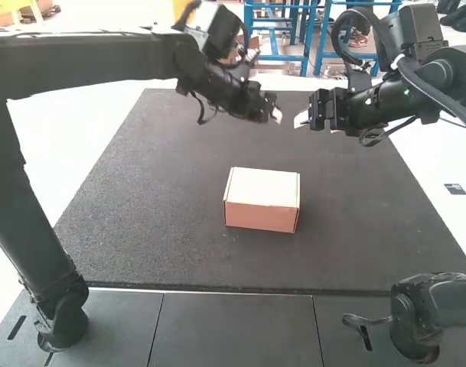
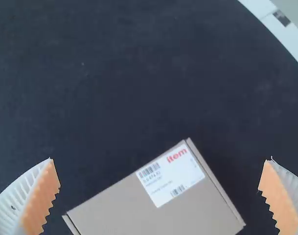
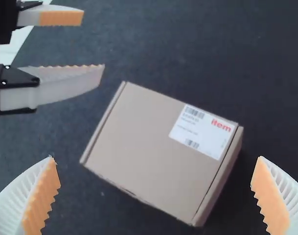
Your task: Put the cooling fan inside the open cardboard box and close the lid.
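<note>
The black mat (image 1: 141, 191) covers most of the table, and the cardboard box (image 1: 262, 199) sits near its middle, a touch toward 3 o'clock. The lid lies flat and shut, so I cannot tell whether the fan is inside.

My left gripper (image 1: 273, 114) hangs above the mat at 12 o'clock from the box, and my right gripper (image 1: 302, 121) at about 1 o'clock. They are just beside each other, both with fingers spread wide and holding nothing. A white label (image 3: 202, 132) sits on the lid near one corner.

I judge the box light, with matt card my orange pads should grip well. The walls are likely to bow if squeezed mid-panel. I would clamp across the two short sides, close to the corners where the folds stiffen it, and press on the lid only near its front edge.
</note>
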Robot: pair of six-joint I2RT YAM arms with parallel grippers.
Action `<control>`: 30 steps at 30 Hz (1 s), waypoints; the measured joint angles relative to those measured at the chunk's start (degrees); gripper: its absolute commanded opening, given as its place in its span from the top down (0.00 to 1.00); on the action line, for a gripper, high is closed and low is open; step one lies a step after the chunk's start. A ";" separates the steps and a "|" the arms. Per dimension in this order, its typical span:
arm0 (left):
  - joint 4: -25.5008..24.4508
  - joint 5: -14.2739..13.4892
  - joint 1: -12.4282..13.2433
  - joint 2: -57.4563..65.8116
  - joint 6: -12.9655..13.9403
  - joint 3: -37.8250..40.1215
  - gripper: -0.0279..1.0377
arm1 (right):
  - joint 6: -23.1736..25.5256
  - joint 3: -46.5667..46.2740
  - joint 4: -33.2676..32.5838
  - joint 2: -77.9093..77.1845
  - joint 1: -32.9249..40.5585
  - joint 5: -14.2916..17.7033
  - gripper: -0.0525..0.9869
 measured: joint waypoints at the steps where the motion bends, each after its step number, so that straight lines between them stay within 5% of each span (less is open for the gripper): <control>1: 0.46 -0.02 1.36 -1.11 0.00 0.15 0.07 | 0.11 0.00 0.74 0.02 -0.20 0.42 0.08; 10: 8.83 -0.20 11.28 -7.37 0.02 -5.07 0.07 | -0.79 -0.35 8.35 0.00 -4.57 4.37 0.08; 17: 19.96 -0.20 14.38 -15.52 -0.02 -15.87 0.07 | -3.96 -4.81 16.37 -0.59 -8.68 5.05 0.08; 25: 27.61 0.04 15.63 -26.97 -0.04 -28.89 0.07 | -5.03 -11.63 23.23 -3.87 -11.13 5.25 0.08; 30: 31.58 0.33 18.78 -34.29 -0.04 -37.05 0.06 | -5.31 -16.94 29.20 -6.64 -14.40 4.96 0.08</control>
